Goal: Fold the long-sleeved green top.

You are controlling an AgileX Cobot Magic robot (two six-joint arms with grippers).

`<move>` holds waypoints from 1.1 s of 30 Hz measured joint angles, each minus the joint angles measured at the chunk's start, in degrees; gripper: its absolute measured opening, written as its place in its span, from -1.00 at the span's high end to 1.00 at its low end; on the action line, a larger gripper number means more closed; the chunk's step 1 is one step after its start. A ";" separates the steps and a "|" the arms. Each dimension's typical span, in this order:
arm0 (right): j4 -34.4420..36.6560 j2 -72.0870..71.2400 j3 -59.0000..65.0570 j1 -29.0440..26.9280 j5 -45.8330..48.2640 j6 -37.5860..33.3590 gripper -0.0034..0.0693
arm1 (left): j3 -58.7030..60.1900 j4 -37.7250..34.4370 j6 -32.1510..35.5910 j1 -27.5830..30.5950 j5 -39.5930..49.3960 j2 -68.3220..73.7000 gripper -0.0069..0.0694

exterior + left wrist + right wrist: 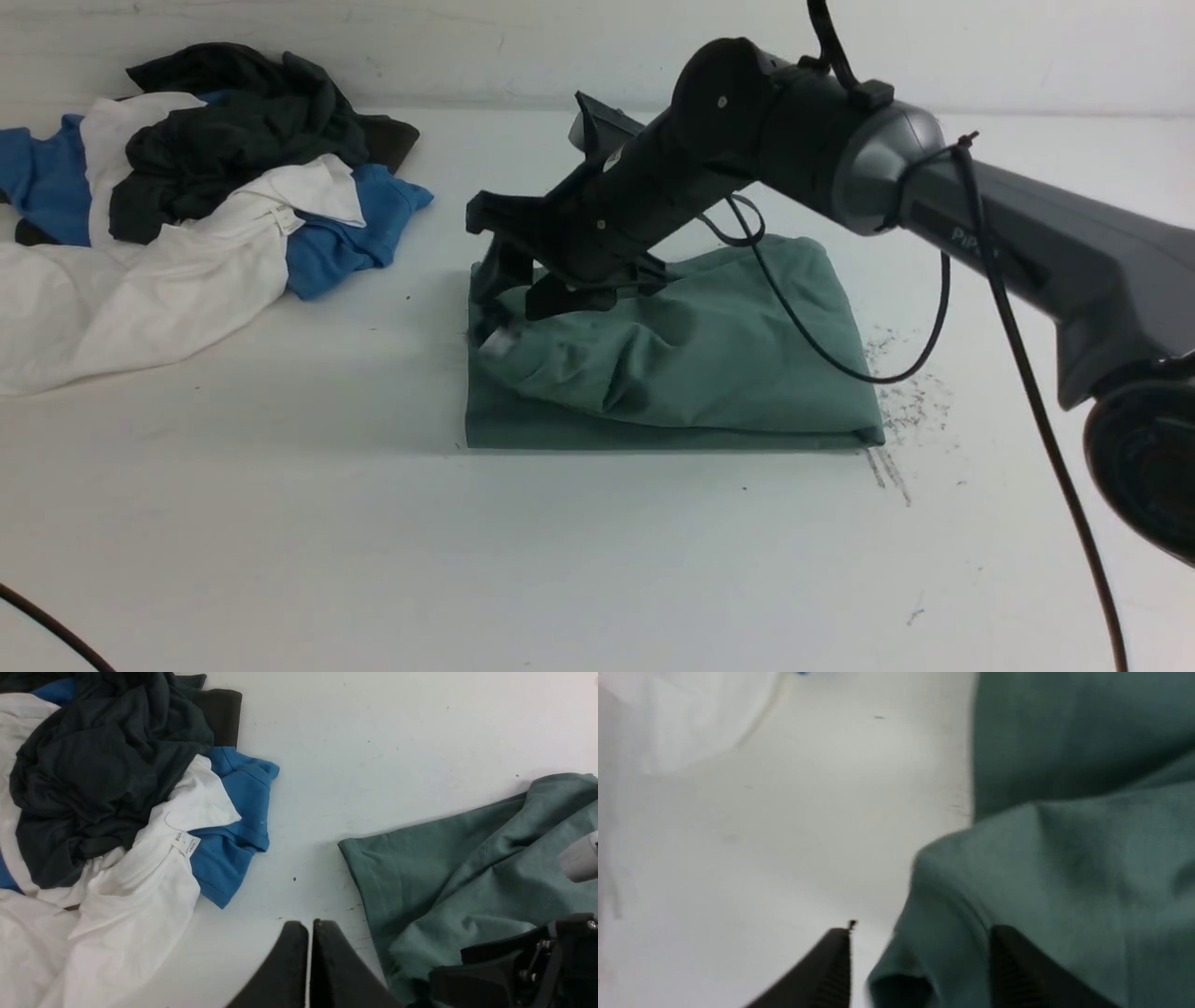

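The green long-sleeved top (pixel 691 364) lies in a rumpled folded rectangle at the middle of the white table. It also shows in the left wrist view (pixel 444 868) and the right wrist view (pixel 1064 858). My right gripper (pixel 523 294) reaches across to the top's left edge. In the right wrist view (pixel 920 966) its jaws stand wide apart, with a raised fold of green cloth between them. My left gripper (pixel 309 952) is shut and empty, above bare table between the clothes pile and the top. It is out of the front view. The logo is hidden.
A pile of other garments sits at the back left: dark charcoal (pixel 233 131), white (pixel 140 289) and blue (pixel 345 243). It also shows in the left wrist view (pixel 107 812). Dark scuff marks (pixel 906 401) lie right of the top. A black cable (pixel 47 625) crosses the front left corner.
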 joint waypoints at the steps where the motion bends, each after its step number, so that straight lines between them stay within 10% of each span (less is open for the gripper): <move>1: 0.34 -0.24 -0.11 0.00 0.48 -0.72 -0.43 | 0.00 -0.05 0.00 0.00 0.00 0.05 0.83; 9: -5.30 -1.87 -7.72 -3.70 13.40 -7.75 -0.66 | 5.39 -0.09 -0.90 0.00 -0.06 0.05 0.83; 14: -18.05 -3.25 -11.53 -9.02 15.51 -8.24 -0.14 | 15.27 -2.01 -0.90 0.00 -0.22 0.79 0.83; 18: -24.48 -6.90 -4.27 -14.02 15.62 -8.65 0.76 | 22.28 -8.39 -0.92 0.00 -0.36 4.55 0.83; 25: -24.15 -14.41 11.11 -16.19 16.27 -11.41 0.94 | 23.44 -19.18 2.42 0.00 -1.51 12.34 0.74; 33: -14.84 -13.09 13.72 -14.86 16.08 -18.05 0.94 | 23.50 -22.93 3.21 -0.05 -1.99 18.94 0.08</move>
